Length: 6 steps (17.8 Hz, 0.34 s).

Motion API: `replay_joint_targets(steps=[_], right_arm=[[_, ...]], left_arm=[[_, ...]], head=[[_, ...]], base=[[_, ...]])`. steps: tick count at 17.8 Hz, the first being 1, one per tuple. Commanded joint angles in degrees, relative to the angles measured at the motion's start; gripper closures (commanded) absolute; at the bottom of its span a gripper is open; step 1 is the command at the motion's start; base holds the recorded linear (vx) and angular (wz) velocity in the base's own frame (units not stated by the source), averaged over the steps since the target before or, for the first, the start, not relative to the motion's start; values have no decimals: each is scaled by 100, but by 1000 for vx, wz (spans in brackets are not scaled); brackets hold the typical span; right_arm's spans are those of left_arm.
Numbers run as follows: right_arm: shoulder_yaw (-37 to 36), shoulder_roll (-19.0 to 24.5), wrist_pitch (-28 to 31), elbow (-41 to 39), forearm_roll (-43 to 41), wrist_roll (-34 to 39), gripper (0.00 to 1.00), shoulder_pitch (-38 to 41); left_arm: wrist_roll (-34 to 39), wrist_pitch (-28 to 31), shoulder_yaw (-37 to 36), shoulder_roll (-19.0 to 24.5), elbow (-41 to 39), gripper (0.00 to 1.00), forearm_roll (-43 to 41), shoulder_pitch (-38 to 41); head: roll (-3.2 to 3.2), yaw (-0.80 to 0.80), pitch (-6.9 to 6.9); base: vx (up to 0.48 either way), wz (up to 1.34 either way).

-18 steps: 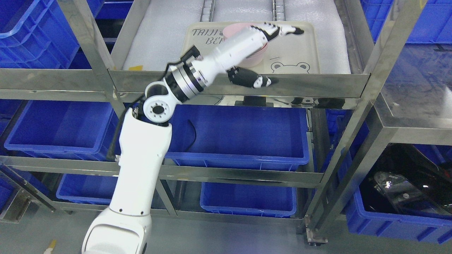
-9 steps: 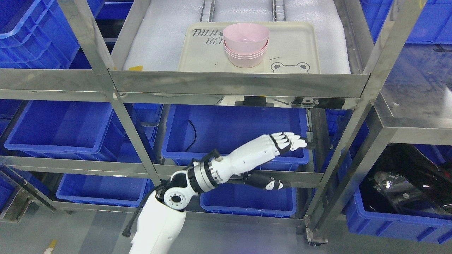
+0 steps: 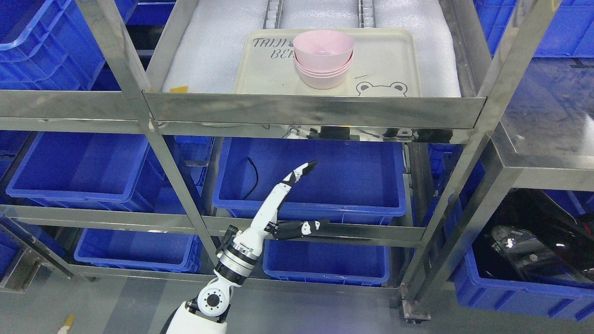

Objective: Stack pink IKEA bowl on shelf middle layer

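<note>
Shelf (image 3: 306,109): steel rack, the level carrying the bowls lined with white foam, blue bins (image 3: 308,183) on the levels below and to the sides.

Tray (image 3: 385,65): beige, bear print, flat on the foam, roughly centred on that level.

Pink bowls (image 3: 323,58): one nested stack, upright, on the tray just left of its middle. Top bowl sits seated in the ones under it, rims roughly parallel, no visible tilt. No loose pink bowl anywhere else in view.

Left robot hand (image 3: 290,199): well below the bowl level, in front of the blue bin, fingers stretched out straight, thumb held apart, nothing in it. Well apart from the stack. Right arm out of view.

Judgement: stacking looks done; bowl placed and released. Nothing left but parking the arm, unless more bowls sit off-camera.
</note>
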Motion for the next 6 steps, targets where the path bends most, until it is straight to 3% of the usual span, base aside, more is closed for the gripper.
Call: replay_joint_targets(steps=[1, 6], right_arm=[[2, -100, 3, -100, 0, -2, 0, 132], [2, -100, 3, -100, 0, -2, 0, 132]], left_arm=[[153, 467, 1023, 100, 454, 0, 691, 215], [198, 459, 1341, 100, 454, 0, 1077, 197]], head=[[0, 0, 0], [0, 0, 0]], base=[[0, 0], [0, 0]])
